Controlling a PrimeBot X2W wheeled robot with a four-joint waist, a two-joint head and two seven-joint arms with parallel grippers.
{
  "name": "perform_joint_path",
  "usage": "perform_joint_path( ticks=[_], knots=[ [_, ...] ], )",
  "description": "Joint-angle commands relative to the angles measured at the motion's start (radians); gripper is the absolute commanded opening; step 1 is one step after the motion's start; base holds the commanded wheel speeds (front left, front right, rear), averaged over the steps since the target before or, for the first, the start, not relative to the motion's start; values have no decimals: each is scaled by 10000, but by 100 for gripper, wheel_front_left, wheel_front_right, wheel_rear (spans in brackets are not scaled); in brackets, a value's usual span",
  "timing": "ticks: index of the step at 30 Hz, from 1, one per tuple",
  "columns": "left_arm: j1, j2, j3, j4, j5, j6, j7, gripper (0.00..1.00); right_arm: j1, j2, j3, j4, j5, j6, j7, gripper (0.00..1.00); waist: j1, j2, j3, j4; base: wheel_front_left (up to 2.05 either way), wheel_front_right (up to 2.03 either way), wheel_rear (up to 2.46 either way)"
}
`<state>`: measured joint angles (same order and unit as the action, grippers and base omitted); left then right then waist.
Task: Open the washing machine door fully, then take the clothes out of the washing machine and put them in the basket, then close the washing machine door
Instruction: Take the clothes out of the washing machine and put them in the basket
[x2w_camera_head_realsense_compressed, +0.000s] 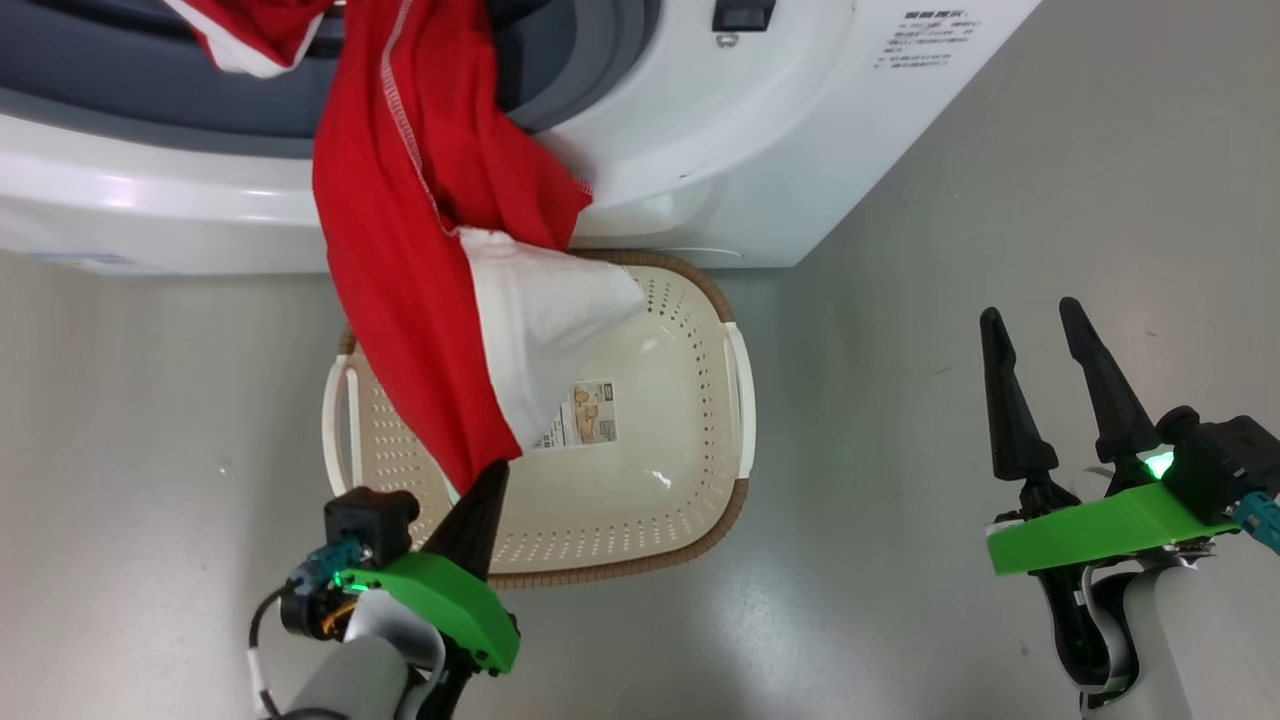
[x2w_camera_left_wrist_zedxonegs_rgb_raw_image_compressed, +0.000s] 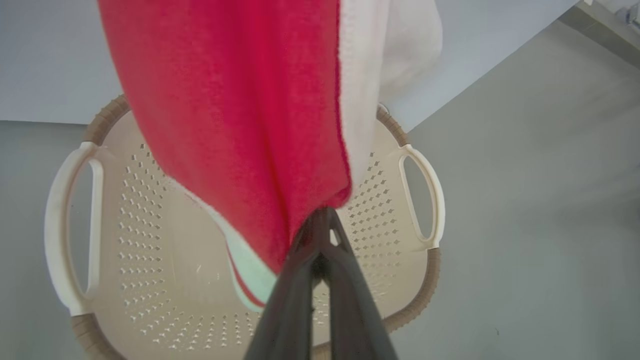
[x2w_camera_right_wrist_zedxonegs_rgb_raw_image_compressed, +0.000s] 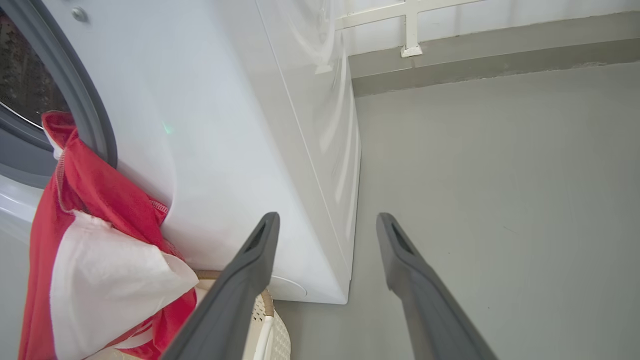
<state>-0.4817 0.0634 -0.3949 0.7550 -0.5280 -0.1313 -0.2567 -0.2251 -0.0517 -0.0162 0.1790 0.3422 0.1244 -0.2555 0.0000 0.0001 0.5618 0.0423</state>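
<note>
My right gripper (x2w_camera_head_realsense_compressed: 1032, 312) sits off to my side, fingers spread, empty. My left gripper (x2w_camera_head_realsense_compressed: 491, 478), angled down over the basket (x2w_camera_head_realsense_compressed: 650, 480), pinches the clothes (x2w_camera_head_realsense_compressed: 400, 250), which stretch up into the washing machine (x2w_camera_head_realsense_compressed: 700, 130) opening.

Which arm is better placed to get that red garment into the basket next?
Left. The left claw is shut on the red-and-white fabric garment right above the cream perforated plastic basket. The right claw stands open and empty over the grey floor.

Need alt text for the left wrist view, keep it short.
The left pincer is shut on a red-and-white garment that drapes over a cream perforated basket with white side handles, standing on a grey floor.
</note>
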Motion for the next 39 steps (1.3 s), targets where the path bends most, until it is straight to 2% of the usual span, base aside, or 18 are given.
perform_joint_path(
  ticks=[1, 7, 9, 10, 14, 18, 21, 28, 31, 32, 34, 36, 38, 39],
  knots=[
    [-118, 166, 97, 217, -167, 6, -51, 0, 4, 15, 239, -234, -47, 63, -63, 100, 0, -1, 73, -54, 0, 0, 0],
    [-651, 142, -654, 1413, -554, 6, -51, 0, -54, 15, 269, -236, -35, 63, -63, 100, 0, -1, 202, -140, 0, 0, 0],
    [-801, 114, -1030, 1900, -928, 6, -51, 0, -73, 15, 288, -227, -27, 63, -63, 100, 0, -1, 237, -183, 0, 0, 0],
    [-921, 103, -1511, 2402, -1245, 6, 34, 0, -90, 15, 313, -216, -11, 63, -63, 100, 0, -1, 255, -235, 0, 0, 0],
    [-1135, 95, -2308, 2981, -1938, 6, 305, 0, -112, 15, 318, -221, -1, 63, -63, 100, 0, -1, 307, -272, 0, 0, 0],
    [-1359, 123, -2851, 3237, -2536, 6, 306, 0, -128, 15, 322, -237, -9, 63, -63, 100, 0, -1, 359, -278, 0, 0, 0],
    [-1394, 119, -3609, 3173, -2840, 6, 676, 0, -133, 15, 318, -242, -14, 63, -63, 100, 0, -1, 389, -276, 0, 0, 0],
    [-1406, 266, -4404, 3258, -4025, 6, 1193, 0, -120, 15, 372, -243, -5, 63, -63, 100, 0, -1, 431, -284, 0, 0, 0],
    [-1545, 368, -4553, 3392, -4373, 6, 898, 0, -155, 15, 366, -254, -17, 63, -63, 100, 0, -1, 458, -280, 0, 0, 0],
    [-1621, 370, -4548, 3446, -4470, 6, 701, 4, -162, 15, 358, -261, -20, 63, -63, 100, 0, -1, 469, -275, 0, 0, 0],
    [-1772, 365, -4547, 3522, -4628, 6, 397, 36, -175, 15, 344, -280, -30, 63, -63, 100, 0, -1, 503, -263, 0, 0, 0],
    [-1920, 371, -4626, 3584, -4680, 6, 208, 60, -190, 15, 327, -291, -39, 63, -63, 100, 0, -1, 536, -246, 0, 0, 0],
    [-2034, 381, -4680, 3633, -4750, 6, 93, 65, -200, 15, 321, -284, -41, 63, -63, 100, 0, -1, 548, -236, 0, 0, 0],
    [-2091, 391, -4698, 3654, -4774, 6, 51, 76, -204, 15, 323, -278, -40, 63, -63, 100, 0, -1, 549, -233, 0, 0, 0]
  ],
)
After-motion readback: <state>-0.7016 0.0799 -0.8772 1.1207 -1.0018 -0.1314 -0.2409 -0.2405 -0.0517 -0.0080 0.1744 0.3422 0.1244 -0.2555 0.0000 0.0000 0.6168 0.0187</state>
